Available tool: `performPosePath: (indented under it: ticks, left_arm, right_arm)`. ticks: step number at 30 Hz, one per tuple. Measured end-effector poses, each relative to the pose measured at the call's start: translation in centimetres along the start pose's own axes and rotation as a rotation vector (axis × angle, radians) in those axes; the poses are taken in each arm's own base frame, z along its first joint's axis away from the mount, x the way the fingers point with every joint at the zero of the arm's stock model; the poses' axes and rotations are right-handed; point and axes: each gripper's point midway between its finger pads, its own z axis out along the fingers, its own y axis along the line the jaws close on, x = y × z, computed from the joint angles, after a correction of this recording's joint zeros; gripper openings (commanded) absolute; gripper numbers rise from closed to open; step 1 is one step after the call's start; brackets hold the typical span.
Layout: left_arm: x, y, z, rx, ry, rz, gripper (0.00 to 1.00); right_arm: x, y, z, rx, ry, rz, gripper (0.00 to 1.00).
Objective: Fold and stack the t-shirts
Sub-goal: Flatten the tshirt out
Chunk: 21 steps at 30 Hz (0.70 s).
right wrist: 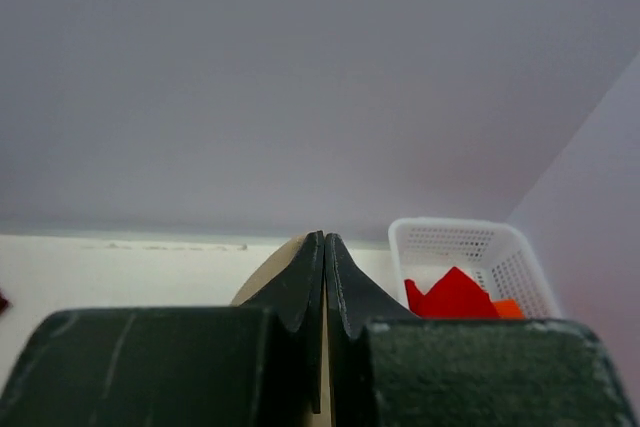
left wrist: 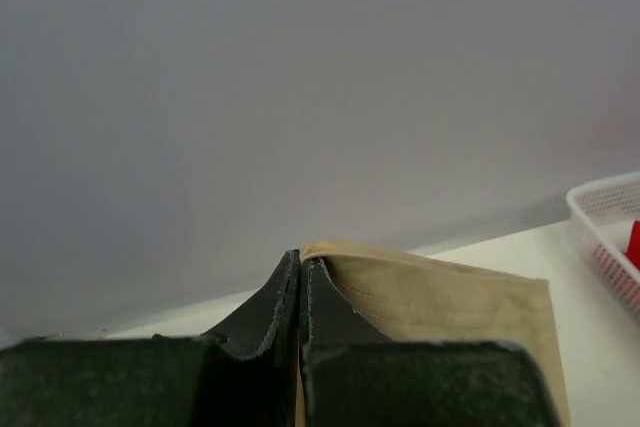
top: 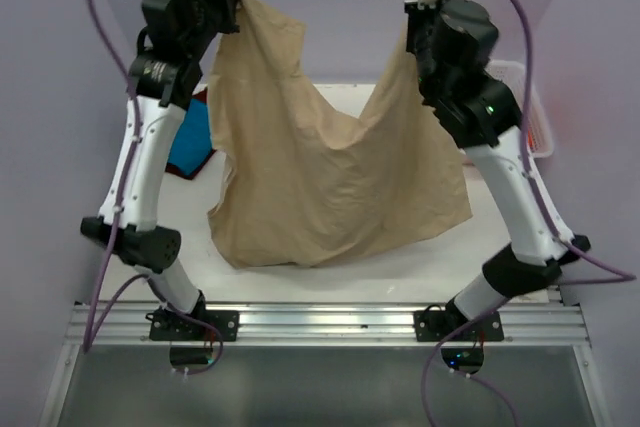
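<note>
Tan t-shirt hanging between my two arms over the table.

My left end effector and right end effector are each clamped on its top edge, at 11 and 1 o'clock. The cloth sags between them. I judge it light and limp, best held at the corners. A blue t-shirt lies at 9 o'clock. I see no readable writing.

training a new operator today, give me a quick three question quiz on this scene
1. True or false: the left gripper and the right gripper are both shut on the tan t-shirt.
2. The blue t-shirt lies: A on the table beside the left arm, B folded on the tan t-shirt, C in the right gripper.
3. What colour is the biggest item in the white basket?
Key: 1 true; 2 A; 3 red.
</note>
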Motion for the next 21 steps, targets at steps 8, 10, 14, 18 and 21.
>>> performPosePath:
  ticks: [8,10,14,18,21]
  left_arm:
    - [8.0,5.4,4.5,-0.099,0.183,0.006,0.0]
    - [6.1,5.8,2.4,-0.122,0.153,0.026,0.0]
    - [0.0,3.8,-6.2,-0.132,0.008,0.086,0.0]
    - [-5.8,3.1,-17.1,-0.145,-0.193,0.086,0.0]
    - [-8.7,3.6,-23.5,-0.171,-0.323,0.067,0.0]
  right_arm:
    - [10.7,0.1,9.0,0.069,0.228,-0.146,0.0]
    - [10.2,-0.6,8.0,0.069,0.215,-0.139,0.0]
    - [7.4,-3.4,2.7,0.056,0.141,-0.094,0.0]
    - [3.4,-7.5,-3.6,0.068,0.031,-0.002,0.0]
    - [2.2,-9.2,-6.9,0.06,-0.021,0.058,0.0]
